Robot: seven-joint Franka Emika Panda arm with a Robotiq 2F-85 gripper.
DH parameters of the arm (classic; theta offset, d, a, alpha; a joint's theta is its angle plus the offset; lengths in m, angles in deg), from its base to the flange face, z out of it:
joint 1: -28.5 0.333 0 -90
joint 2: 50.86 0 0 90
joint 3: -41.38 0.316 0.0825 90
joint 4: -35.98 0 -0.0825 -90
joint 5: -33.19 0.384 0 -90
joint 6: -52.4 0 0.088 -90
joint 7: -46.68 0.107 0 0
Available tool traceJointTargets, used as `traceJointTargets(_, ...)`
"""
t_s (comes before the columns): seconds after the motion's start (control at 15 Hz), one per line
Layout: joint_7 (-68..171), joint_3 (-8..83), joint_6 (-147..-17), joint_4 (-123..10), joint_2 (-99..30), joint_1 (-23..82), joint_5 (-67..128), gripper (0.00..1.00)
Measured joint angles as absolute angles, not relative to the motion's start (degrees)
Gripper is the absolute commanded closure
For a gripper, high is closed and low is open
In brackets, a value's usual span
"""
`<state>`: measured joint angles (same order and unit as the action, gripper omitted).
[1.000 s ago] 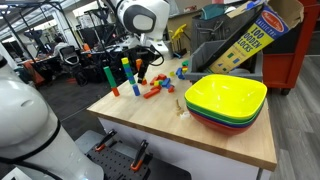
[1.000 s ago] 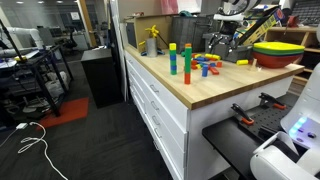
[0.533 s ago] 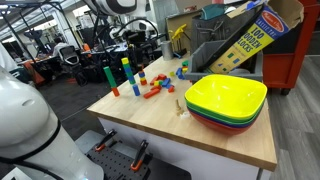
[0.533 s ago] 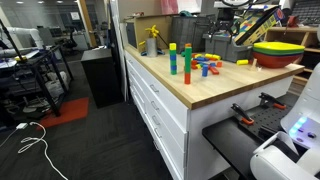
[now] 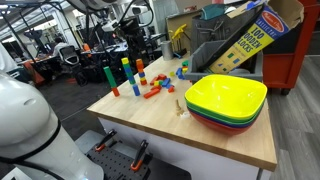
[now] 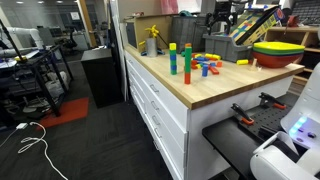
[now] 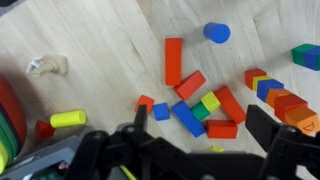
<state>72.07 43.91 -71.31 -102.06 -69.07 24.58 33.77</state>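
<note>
Our gripper [image 7: 200, 140] is wide open and holds nothing. It hangs high over the table [image 7: 100, 30] and touches no block.

Right under it, in the wrist view, lies the pile [image 7: 195, 108]. It has a blue block [image 7: 187, 118], a yellow cube [image 7: 210, 101] and some red ones, all touching. At 12 o'clock from the pile lies a red stick [image 7: 174, 61]. Past it, at 1 o'clock, is a blue round [image 7: 216, 32]. At 3 o'clock stands a tower [image 7: 275, 97] of blocks. At 9 o'clock a yellow roller [image 7: 68, 118] lies by a red block. Farther off, at 10 o'clock, is a small wooden piece.

In an exterior view the towers [image 5: 125, 72] stand at 9 o'clock from the pile. The bowls [image 5: 225, 118] sit at 3 o'clock, well apart.

We think a few things could go wrong. The pile is packed tight, so a finger coming down could push a neighbour away or pinch two blocks at once. The roller could roll off if bumped. A low, wide swing could knock the towers down.
</note>
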Motion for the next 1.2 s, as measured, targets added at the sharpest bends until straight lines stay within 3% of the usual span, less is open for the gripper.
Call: traceJointTargets(1.2, 63.62, 44.04, -73.59, -102.77, -69.11, 25.83, 32.16, 0.0)
